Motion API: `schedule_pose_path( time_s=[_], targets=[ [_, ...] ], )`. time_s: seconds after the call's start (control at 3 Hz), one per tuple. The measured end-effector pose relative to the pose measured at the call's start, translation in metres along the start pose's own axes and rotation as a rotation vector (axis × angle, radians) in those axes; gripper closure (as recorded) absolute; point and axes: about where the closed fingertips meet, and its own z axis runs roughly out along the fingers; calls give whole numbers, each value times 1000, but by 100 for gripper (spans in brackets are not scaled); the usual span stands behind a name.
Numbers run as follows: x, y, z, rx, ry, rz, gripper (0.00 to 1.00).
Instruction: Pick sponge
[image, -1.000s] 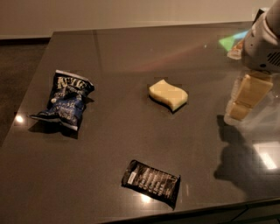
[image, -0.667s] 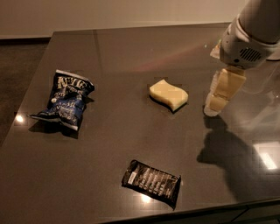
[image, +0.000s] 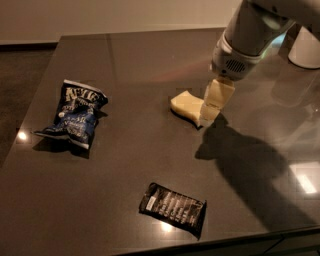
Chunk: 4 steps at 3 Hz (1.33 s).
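Note:
The sponge (image: 185, 104) is a pale yellow foam block with wavy edges, lying flat near the middle of the dark table (image: 150, 60). My gripper (image: 214, 105) hangs from the white arm at the upper right, its pale yellow blocky fingers pointing down. It is at the sponge's right end and covers that end from view. I cannot tell whether it touches the sponge.
A blue chip bag (image: 76, 114) lies at the left of the table. A black snack bar wrapper (image: 173, 207) lies near the front edge. A white object (image: 305, 47) stands at the far right. The table's front edge runs along the bottom.
My arm has moved left across the table, from well right of the sponge to its right end. The sponge, bag and wrapper have not moved.

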Motion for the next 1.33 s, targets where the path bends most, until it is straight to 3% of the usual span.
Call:
schedule_pose_path(
  time_s=[1.33],
  targets=[
    [-9,-10,80,-79,79,17,0]
  ],
)
